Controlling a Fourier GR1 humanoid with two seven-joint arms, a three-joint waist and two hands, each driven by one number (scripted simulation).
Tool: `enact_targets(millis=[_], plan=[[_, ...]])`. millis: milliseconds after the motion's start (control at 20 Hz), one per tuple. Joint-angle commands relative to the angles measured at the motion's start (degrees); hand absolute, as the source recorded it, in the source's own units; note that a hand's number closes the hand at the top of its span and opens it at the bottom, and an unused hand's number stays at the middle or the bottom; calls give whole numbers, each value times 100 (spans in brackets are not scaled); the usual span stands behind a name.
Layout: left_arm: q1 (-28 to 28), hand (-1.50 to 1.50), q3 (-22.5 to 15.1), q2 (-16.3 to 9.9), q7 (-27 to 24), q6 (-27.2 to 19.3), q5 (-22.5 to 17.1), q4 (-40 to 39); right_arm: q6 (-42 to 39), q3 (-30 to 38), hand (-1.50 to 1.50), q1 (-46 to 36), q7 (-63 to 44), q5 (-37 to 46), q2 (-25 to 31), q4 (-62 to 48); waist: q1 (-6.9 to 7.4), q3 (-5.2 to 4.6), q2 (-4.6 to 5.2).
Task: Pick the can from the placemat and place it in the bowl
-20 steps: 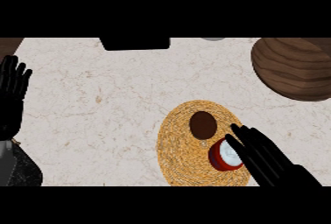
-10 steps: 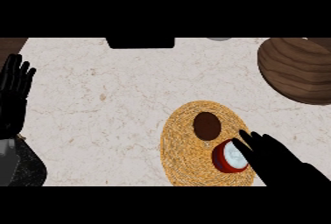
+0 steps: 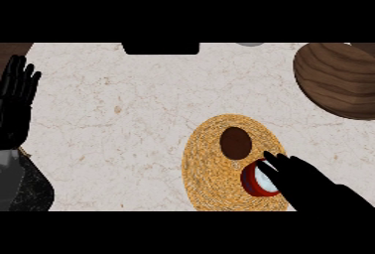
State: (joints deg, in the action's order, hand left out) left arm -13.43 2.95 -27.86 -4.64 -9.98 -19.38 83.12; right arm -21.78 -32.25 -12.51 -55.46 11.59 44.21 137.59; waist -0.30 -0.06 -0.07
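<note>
Since half a second back: right robot hand (image 3: 304, 179) pushed further over the can (image 3: 261, 178), fingertips now past its near rim and covering more of the silver top than before; whole view slid a touch, bowl (image 3: 338, 79) sitting slightly lower and further out at the upper right. Left robot hand (image 3: 16, 101) unchanged at the left edge, fingers straight and up, resting, wide and holding nothing.

Right robot hand draped across the can's right side, fingers reaching onto the lid; whether those fingers wrap the can's body or just lie on it, cannot tell from here.

Edges and room: placemat (image 3: 212, 173) low and centre-right, its lower rim cut by the view's bottom edge. Broad stretch of pale, marbled desk (image 3: 124, 114) open to the left and above the mat. Bare desk between mat and bowl, bowl well apart toward the upper right corner and partly cut off by the right edge. Dark block (image 3: 161, 48) at the top edge, centre. Dark speckled shape (image 3: 33, 191) at the lower left corner.

The can: upright on the woven, golden, round placemat, right-hand part of it; red wall, shiny silver top, only the left portion showing. Dark brown oval spot (image 3: 236, 143) on the mat just above it.
</note>
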Motion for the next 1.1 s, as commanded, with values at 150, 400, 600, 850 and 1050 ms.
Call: enact_targets(millis=[150,400,600,850,1050], plan=[[0,0,-40,376,-301,89,320,-302,-320,-35,-150,337,282,522,-383,-562,11,7,10],[162,0,173,352,-27,141,336,135,-350,342,-150,912,1105,1031,-358,-723,11,10,2],[-286,0,292,349,-34,347,414,-342,-423,376,-150,898,1402,1336,-692,-1134,0,8,11],[-7,0,415,433,330,343,430,229,-596,419,-150,845,1885,1649,-1132,-1438,32,8,5],[114,0,528,545,-139,537,551,-93,-432,316,-150,1250,2321,2134,-1223,-1424,10,7,4]])
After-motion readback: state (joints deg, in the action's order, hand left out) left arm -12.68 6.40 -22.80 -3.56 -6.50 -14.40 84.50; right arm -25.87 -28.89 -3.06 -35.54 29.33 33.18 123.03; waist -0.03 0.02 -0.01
